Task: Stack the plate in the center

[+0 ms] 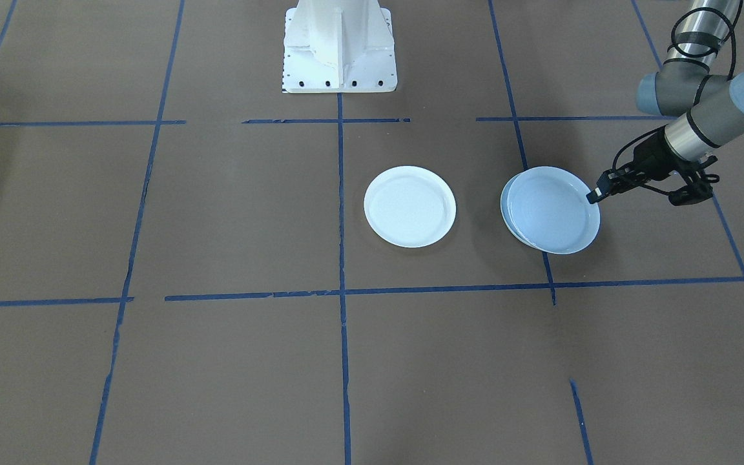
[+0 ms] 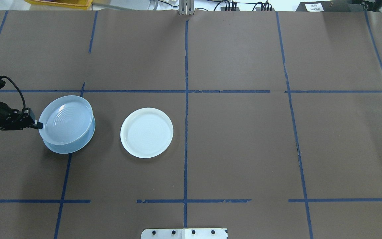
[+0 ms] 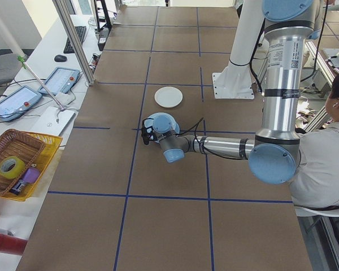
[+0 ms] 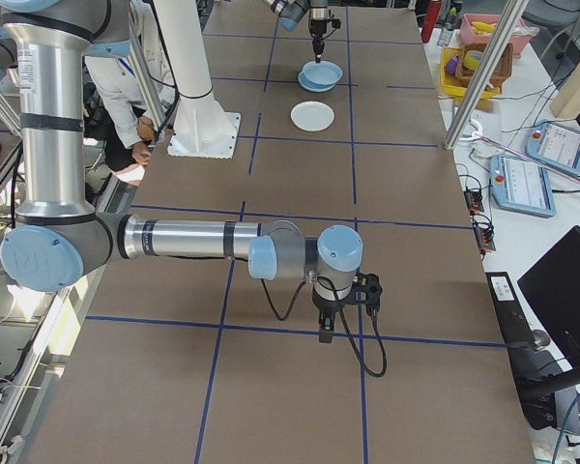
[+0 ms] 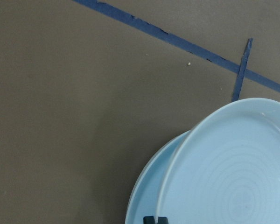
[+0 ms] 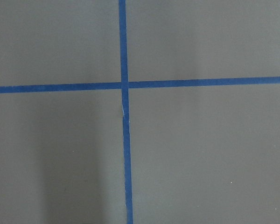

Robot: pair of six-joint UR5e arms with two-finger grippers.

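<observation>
Overhead exterior: we find the ringed plate on the robot's left side of the table, open side up, lying over the plain blue plate. It is offset toward the far edge, so a crescent of the plain one shows below it. Being round, it has no long axis. The pinched part of its rim points toward the table's left end.

The left gripper comes in level from that end, its jaws closed on this rim. We cannot tell whether the opposite edge rests on the lower plate or hangs clear of it.

The white plate lies flat near the middle, apart from the pair and beside the blue tape of the centre line.

The left wrist view adds what the overhead lacks. There the rings show clearly, and the gripped rim stands above the lower plate's rim. The front view washes the rings out.

The right gripper appears only in the exterior right view, well above the table near a tape cross. We cannot tell whether its jaws are open or closed.
</observation>
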